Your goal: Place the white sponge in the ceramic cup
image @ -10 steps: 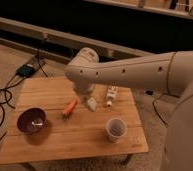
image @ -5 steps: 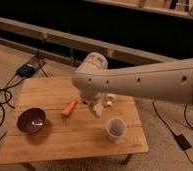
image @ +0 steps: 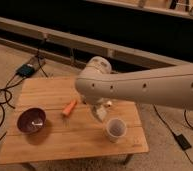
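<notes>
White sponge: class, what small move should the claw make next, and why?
Probably shift the claw sideways toward the ceramic cup until it is over the mouth. The claw, below the arm, appears shut on the white sponge, which hangs beside the cup's rim, not yet above its opening.

The pincer [image: 100, 113], closed, was mostly hidden beneath the arm [image: 140, 87] towards the tabletop's [image: 50, 142] right edge, just beside the ceramic cup [image: 115, 129]; whether the white sponge was held could not be told.

A wooden table [image: 65, 141] bears a dark purple bowl [image: 30, 121] at its left; near the middle lies an orange thing [image: 69, 107], perhaps a carrot; black cables [image: 2, 98] trail over the floor beside a small dark box [image: 26, 70].
</notes>
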Motion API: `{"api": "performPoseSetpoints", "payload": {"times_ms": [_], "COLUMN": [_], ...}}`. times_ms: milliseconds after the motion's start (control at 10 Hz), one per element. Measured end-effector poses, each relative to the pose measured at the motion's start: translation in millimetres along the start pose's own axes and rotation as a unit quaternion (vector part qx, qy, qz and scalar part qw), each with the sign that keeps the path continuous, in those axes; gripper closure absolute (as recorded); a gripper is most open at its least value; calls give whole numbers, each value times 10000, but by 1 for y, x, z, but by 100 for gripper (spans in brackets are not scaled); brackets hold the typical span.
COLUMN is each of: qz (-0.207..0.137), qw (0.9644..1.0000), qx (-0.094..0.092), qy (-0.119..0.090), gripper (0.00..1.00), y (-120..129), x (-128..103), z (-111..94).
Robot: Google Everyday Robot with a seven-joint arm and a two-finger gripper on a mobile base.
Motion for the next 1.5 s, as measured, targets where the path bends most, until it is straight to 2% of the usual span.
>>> {"api": "performPoseSetpoints", "payload": {"times_ms": [900,1100,1300,1500], "qz": [-9,132,227,241], "qw": [10000,9997,9992,9992], "qx": [-7,-1,45,54], "qy": [-5,-205,-319,-321], "gripper": [100,100,100,100], "y": [2,-5,-12,-12], "x": [-1,-28,-48,-52], "z": [0,-5,-11,-12]}}
